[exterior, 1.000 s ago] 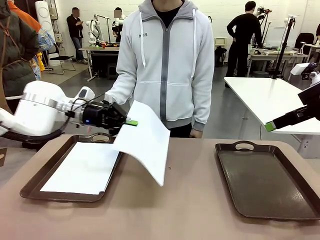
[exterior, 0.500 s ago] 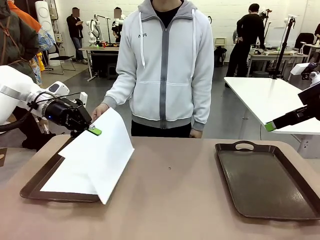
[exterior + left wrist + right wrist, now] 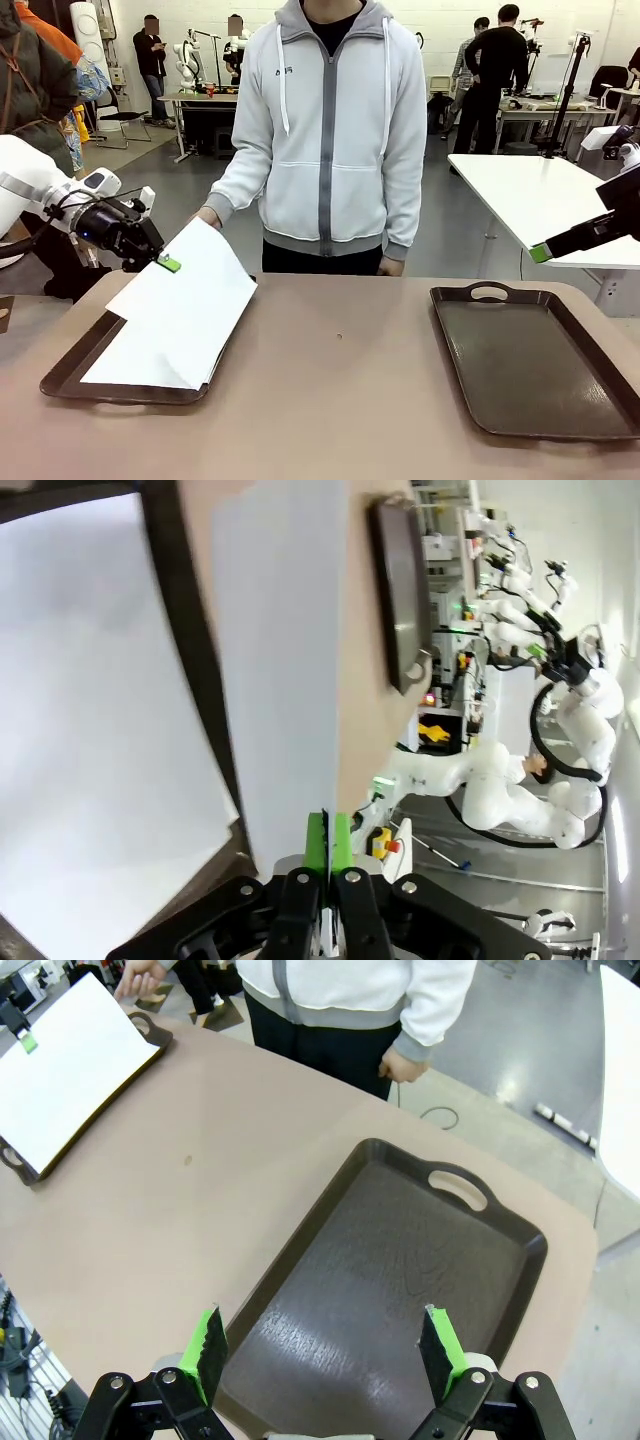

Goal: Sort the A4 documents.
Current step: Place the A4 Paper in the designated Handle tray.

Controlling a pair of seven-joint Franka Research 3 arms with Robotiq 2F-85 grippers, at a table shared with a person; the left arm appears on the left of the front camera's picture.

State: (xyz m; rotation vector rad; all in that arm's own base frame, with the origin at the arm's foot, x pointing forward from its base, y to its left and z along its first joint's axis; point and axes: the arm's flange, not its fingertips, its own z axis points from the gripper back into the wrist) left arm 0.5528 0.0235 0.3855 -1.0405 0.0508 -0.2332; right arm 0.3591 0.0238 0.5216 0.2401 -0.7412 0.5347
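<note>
The left gripper sits at the left of the front view, its green pads pressed together on the upper edge of an A4 sheet. In the left wrist view the pads meet at bottom centre with the sheet's edge pinched between them, and the paper runs up the middle of the frame. The held sheet hangs tilted, its high edge at the gripper, its lower part draped over the left tray and over a second A4 sheet lying flat inside that tray. The held sheet's right edge lies about along the tray's right rim, which still shows just beyond it.

The right gripper shows at the bottom of the right wrist view, its jaws spread wide with nothing between them, above the near end of the right tray, which holds no paper. In the front view this tray lies at lower right, well apart from the left one.

A person in a white hooded jacket stands at the far side of the table, upper centre of the front view, one hand just beyond the held sheet's top edge.
</note>
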